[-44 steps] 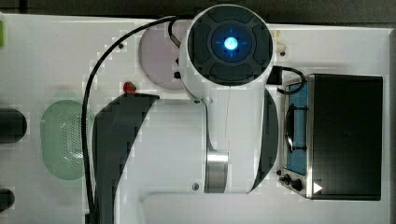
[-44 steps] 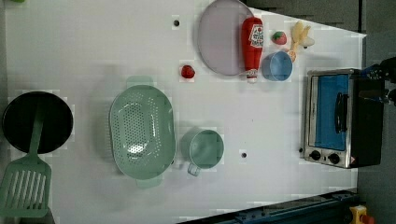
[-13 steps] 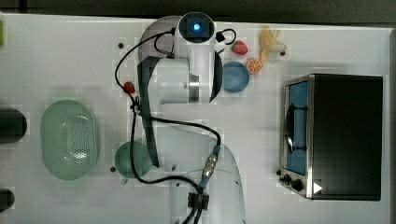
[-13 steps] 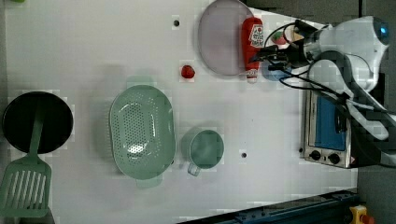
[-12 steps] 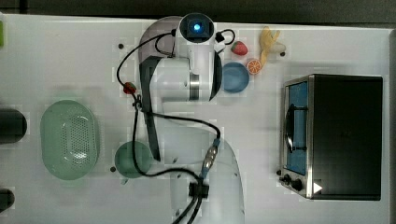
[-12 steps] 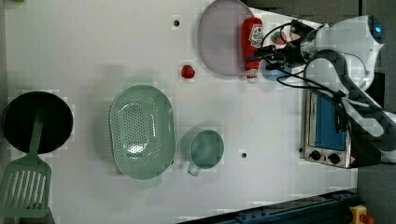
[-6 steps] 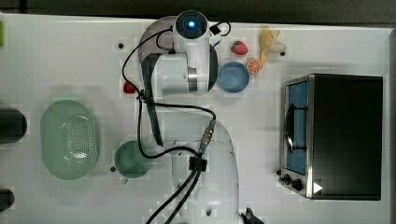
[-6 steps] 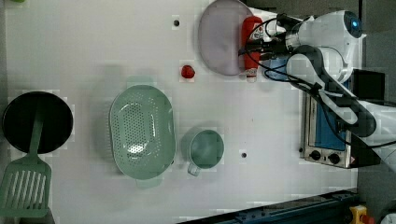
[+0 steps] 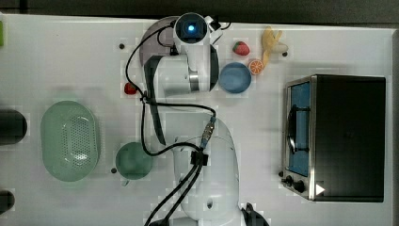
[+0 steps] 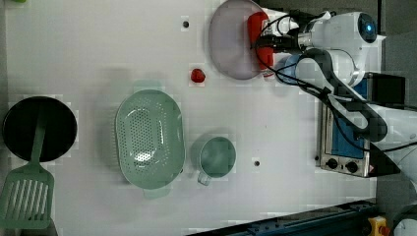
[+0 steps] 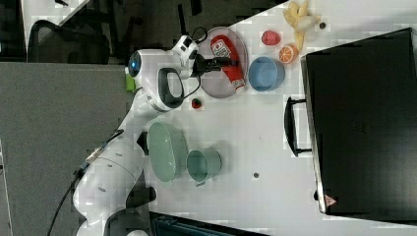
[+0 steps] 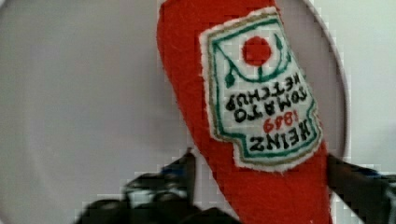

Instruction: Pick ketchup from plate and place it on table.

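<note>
Red felt ketchup [image 12: 243,116] lies across the plate [image 12: 84,93] edge, so the gripper [image 12: 259,175] straddles it, jaws spread either side, not yet pinching.

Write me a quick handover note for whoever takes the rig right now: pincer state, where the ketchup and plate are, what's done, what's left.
Pincer: open, fingers either side of the ketchup bottle, not yet clamped.
Ketchup bottle: lying flat along the edge of the mauve plate, at the left view's right rim, next to the blue bowl.
Done: the arm is down over the plate, lined up on the bottle.
Left: close on the bottle, lift it, set it on a bare patch of the white table, release.
</note>
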Robot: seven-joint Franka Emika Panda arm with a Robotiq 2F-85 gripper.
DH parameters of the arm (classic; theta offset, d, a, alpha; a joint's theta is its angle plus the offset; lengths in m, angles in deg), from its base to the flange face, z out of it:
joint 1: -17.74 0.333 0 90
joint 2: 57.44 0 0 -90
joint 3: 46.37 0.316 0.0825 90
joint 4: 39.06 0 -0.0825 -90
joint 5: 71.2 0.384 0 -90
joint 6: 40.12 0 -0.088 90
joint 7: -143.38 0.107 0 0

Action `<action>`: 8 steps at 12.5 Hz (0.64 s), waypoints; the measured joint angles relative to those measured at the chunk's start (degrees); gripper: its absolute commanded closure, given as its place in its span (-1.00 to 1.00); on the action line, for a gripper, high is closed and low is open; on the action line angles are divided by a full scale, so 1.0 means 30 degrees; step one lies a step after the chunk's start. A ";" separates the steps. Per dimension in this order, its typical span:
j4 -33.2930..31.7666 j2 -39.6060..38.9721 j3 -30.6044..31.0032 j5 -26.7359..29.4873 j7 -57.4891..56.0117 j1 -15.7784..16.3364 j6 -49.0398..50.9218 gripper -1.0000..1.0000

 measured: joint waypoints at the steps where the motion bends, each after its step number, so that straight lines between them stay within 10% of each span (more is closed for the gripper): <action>1: 0.0056 -0.0140 0.0022 0.0005 0.0000 0.0029 -0.0159 -0.25; 8: 0.0075 0.0019 0.0069 0.0033 -0.0112 0.0102 -0.0270 -0.25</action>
